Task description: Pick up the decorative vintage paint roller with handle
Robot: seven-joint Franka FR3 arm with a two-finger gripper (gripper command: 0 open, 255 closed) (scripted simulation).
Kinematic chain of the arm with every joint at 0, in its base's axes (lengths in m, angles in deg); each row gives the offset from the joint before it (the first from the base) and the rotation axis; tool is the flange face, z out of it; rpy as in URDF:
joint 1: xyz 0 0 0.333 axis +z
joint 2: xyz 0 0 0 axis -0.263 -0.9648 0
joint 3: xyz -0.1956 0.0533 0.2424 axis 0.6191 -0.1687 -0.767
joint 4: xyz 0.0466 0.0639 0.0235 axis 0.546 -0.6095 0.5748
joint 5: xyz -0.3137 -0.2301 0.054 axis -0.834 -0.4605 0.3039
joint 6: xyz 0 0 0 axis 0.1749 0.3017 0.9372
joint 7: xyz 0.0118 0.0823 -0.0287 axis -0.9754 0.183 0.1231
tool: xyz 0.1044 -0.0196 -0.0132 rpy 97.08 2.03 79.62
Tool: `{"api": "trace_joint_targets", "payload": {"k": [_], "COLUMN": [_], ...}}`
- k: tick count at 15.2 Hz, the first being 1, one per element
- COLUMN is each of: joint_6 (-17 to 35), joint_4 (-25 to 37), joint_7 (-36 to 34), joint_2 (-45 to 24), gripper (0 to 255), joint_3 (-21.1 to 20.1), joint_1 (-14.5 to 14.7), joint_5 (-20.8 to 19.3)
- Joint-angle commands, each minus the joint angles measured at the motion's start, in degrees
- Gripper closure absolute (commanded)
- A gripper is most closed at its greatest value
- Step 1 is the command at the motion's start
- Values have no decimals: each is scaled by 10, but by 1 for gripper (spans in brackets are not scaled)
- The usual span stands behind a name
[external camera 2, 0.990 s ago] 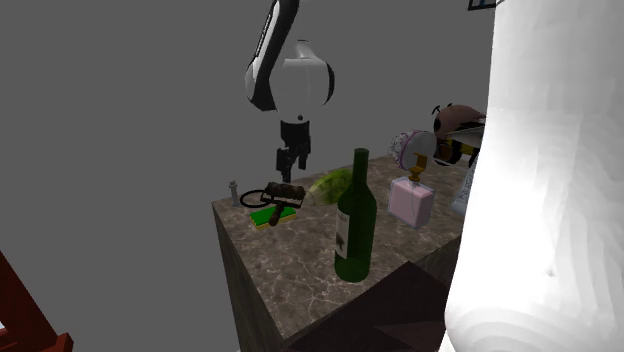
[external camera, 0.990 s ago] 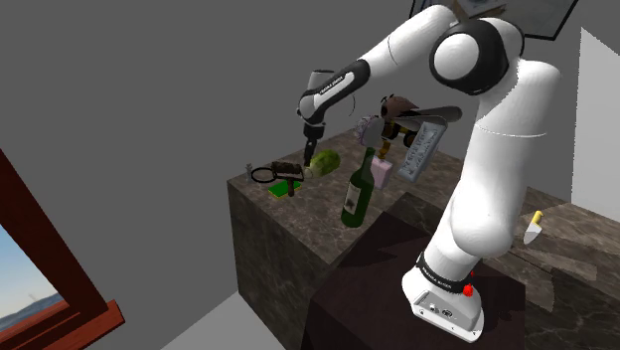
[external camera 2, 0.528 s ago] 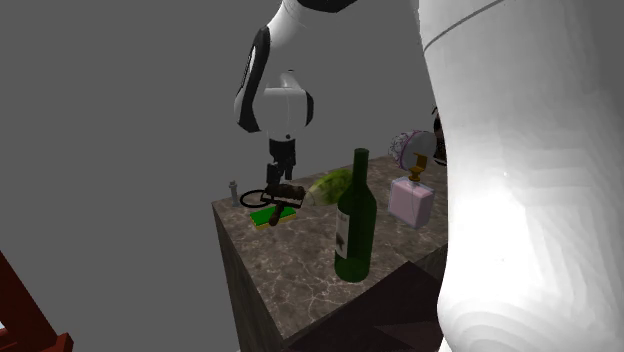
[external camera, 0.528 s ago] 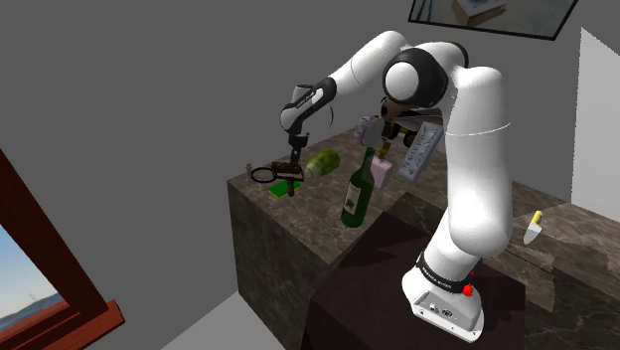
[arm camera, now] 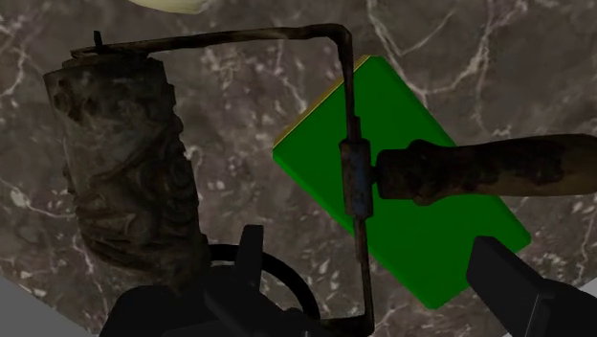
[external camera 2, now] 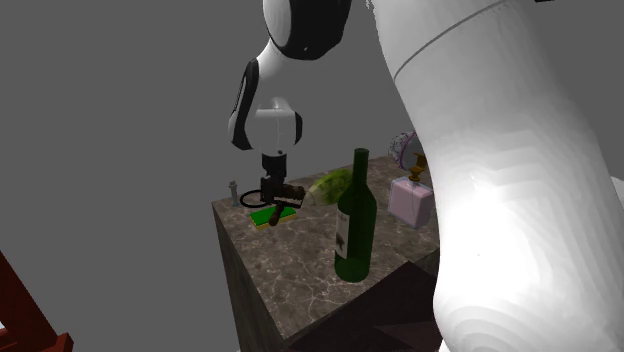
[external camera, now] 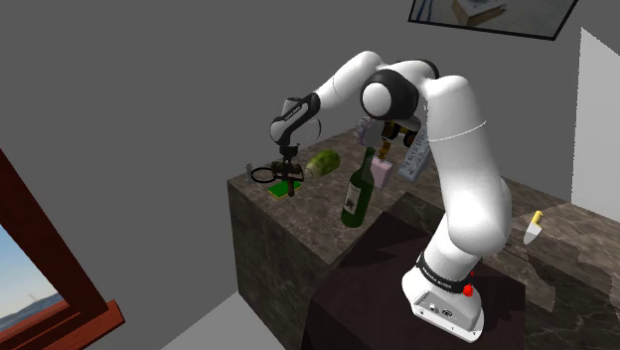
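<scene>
**Spotter:** Where is the paint roller (arm camera: pixel 356 180) right now?

**Operator:** It lies flat on the dark marble counter (external camera: pixel 298 214), near the far corner, at the shoulder view's left end of the clutter. Its mottled brown sleeve (arm camera: pixel 124 172) rests on the stone. The handle (arm camera: pixel 478 168) lies over a flat green block (arm camera: pixel 411 206), and a thin wire frame (arm camera: pixel 239 36) joins the two.

**Spotter:** And the gripper (arm camera: pixel 368 254)?

**Operator:** I have it directly over the roller, pointing down at it. The fingers (arm camera: pixel 517 287) stand spread apart, one by the end of the sleeve and the other out over the green block. The wire shaft runs between them. I see nothing pinched and no contact from either finger.

**Spotter:** So how far along are we?

**Operator:** I'd call the approach as good as done. In the second exterior view the gripper sits just above the roller. The grasp is not yet made, and the roller is not off the counter. What's left, as I judge it, is a small last descent, a squeeze on the shaft near the handle, and then the lift.

**Spotter:** Anything nearby to mind?

**Operator:** A black ring (arm camera: pixel 277 278) lies just beside the sleeve, close to one finger. A green wine bottle (external camera: pixel 358 189) stands well apart, towards the stand. The wire is a narrow target, so I'd want it centred before closing.
</scene>
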Motion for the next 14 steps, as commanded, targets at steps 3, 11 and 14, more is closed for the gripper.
{"api": "trace_joint_targets", "payload": {"k": [3,11,14], "joint_6": [22,22,22], "joint_4": [6,7,7], "joint_7": [7,6,6], "joint_2": [-28,-28,-28], "gripper": [0,255,255], "joint_3": [-7,-7,-7], "joint_1": [-6,-6,-6], "joint_5": [8,8,8]}}
